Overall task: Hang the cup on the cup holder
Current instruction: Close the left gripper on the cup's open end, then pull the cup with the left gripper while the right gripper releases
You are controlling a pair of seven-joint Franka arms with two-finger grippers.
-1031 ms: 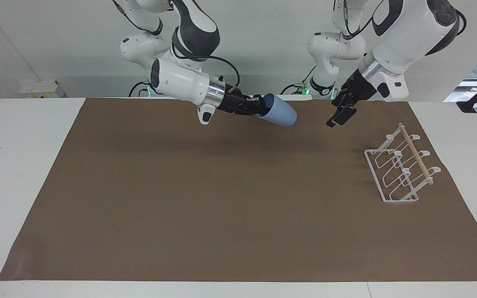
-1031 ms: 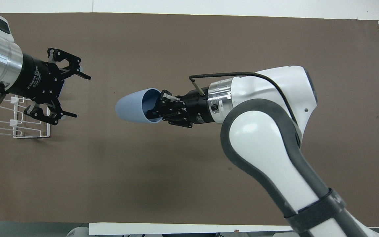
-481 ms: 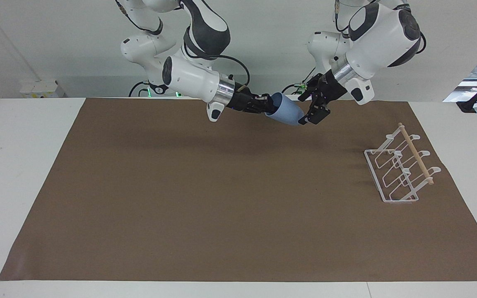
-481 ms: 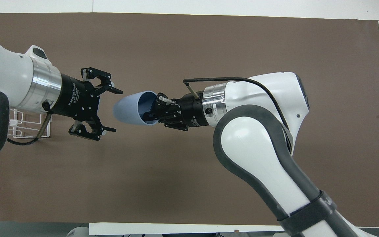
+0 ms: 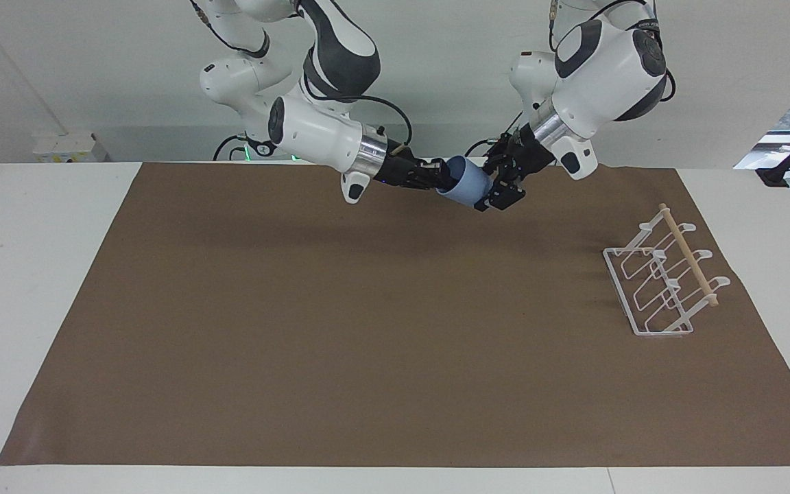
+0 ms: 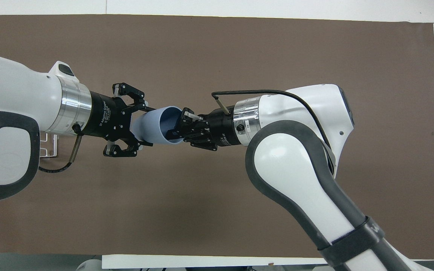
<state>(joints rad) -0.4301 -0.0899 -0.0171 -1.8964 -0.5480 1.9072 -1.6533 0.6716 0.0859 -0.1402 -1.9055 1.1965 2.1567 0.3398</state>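
Right gripper [image 5: 436, 180] grasps the light-blue plastic tumbler cup [image 5: 469, 184] by its rim in the air; left gripper [image 6: 139, 126], closing, straddles the cup's base.

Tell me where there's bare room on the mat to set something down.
Most of the mat is bare: everything from the rack toward the right arm's end, and the strip farther from the robots. It is crowded above the middle of the mat's depth, where the right gripper holds the cup and the open left gripper straddles its base.
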